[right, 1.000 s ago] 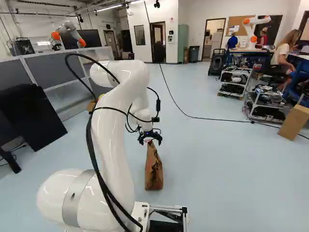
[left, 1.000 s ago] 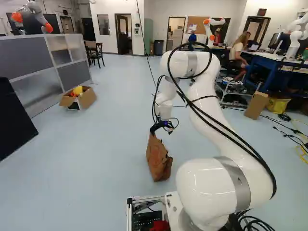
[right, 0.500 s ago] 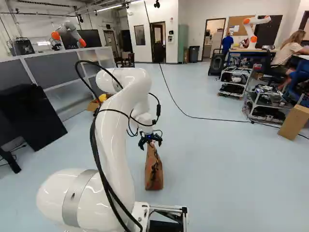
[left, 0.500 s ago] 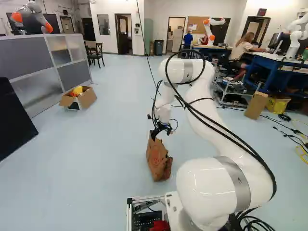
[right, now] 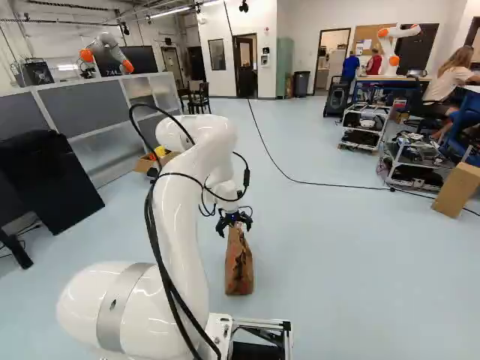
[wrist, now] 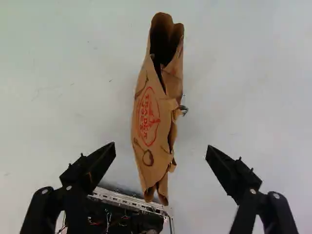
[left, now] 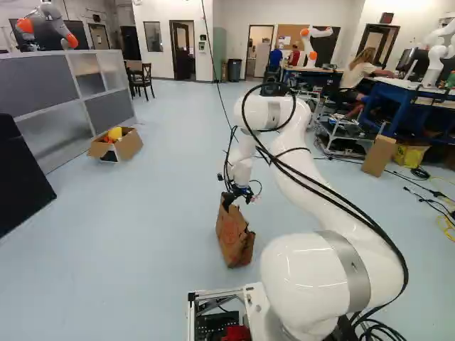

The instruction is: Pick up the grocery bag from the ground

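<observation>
Grocery bag (right: 239, 266), brown paper, is standing on the floor (right: 337, 255) under the pincer (right: 235, 226). Pincer is hanging over the bag's top, released: in the wrist view its two black fingers (wrist: 92, 168) are standing wide apart, one on each side of the bag, both apart from the paper. Bag's near end is lying between the fingers in that view, the rest is stretching ahead of them. Bag is showing a narrow, creased top, with a dark opening gaping at the end farther ahead of the fingers. Red print is showing on one face. Small dark bit is poking out on the other side, too small to tell what.

Base frame (wrist: 122, 199), metal with electronics, is sitting behind the bag, near its end between the fingers. White arm (right: 180, 217) is reaching out to the pincer from the base. Open cardboard box (left: 128, 145), with yellow and red things inside, is sitting well beyond the pincer, to its left in the left base view. Tall carton (right: 457, 190) is standing well right of the pincer in both base views.
</observation>
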